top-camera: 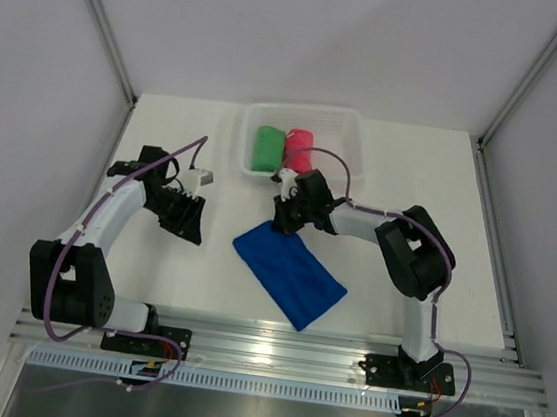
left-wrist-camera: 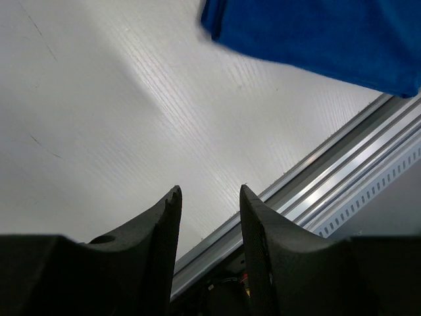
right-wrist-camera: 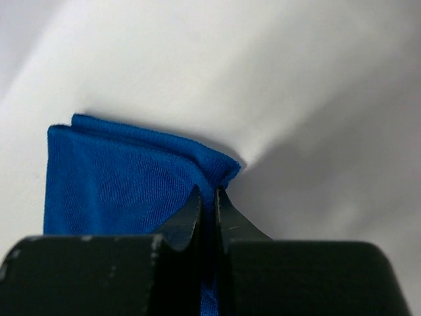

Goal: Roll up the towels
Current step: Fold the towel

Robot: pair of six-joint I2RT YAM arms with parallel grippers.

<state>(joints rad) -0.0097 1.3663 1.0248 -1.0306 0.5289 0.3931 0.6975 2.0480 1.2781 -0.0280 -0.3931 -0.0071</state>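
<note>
The royal blue towel [top-camera: 288,273] lies folded flat on the table in front of the arms. My right gripper [top-camera: 284,219] is shut on its far corner; in the right wrist view the gripper [right-wrist-camera: 208,195] pinches the blue towel's edge [right-wrist-camera: 125,178] between the closed fingertips. The green towel [top-camera: 267,148] and the pink-red towel [top-camera: 299,151] lie rolled side by side in the white basket [top-camera: 352,136]. My left gripper [top-camera: 191,221] is open and empty, left of the blue towel. In the left wrist view the gripper [left-wrist-camera: 209,195] hovers over bare table, with the blue towel [left-wrist-camera: 322,36] at top right.
The white basket stands at the back centre of the table. An aluminium rail [top-camera: 282,355] runs along the near edge; it also shows in the left wrist view [left-wrist-camera: 342,178]. Grey walls close in the table on the left, back and right.
</note>
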